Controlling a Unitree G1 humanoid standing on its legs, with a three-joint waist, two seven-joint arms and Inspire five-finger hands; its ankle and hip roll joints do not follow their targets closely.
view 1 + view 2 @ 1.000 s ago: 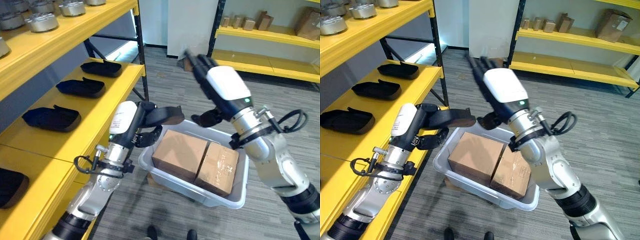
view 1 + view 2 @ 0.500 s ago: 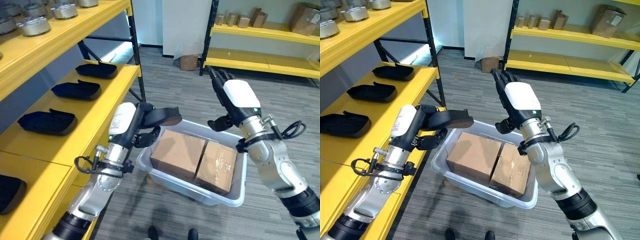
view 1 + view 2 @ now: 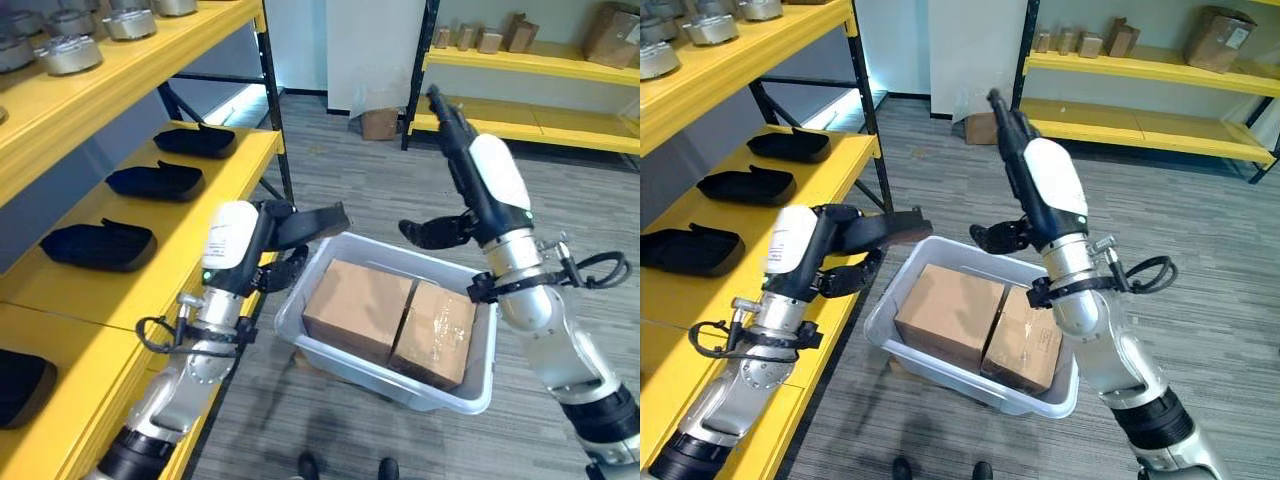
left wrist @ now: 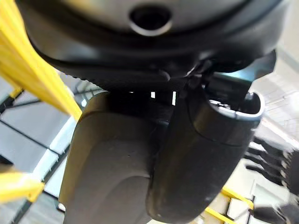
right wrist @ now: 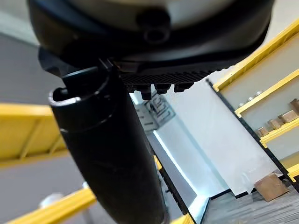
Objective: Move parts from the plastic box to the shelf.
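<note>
Left hand (image 3: 275, 235) holds a dark part (image 3: 312, 222) at the near edge of the shelf (image 3: 180, 265), fingers curled round it, thumb under. Right hand (image 3: 1040, 195) is raised over the far side of the box (image 3: 970, 385), fingers straight and together, thumb out, holding nothing. Box on the floor, right of the shelf; two cartons (image 3: 975, 325) visible in it. Four parts (image 3: 155, 181) already lie in a row on the shelf.

Judgement: placing step. Carry the part left over the shelf lip, keep it level, and set it in line with the row in a free gap before releasing. Keep the right hand clear.
</note>
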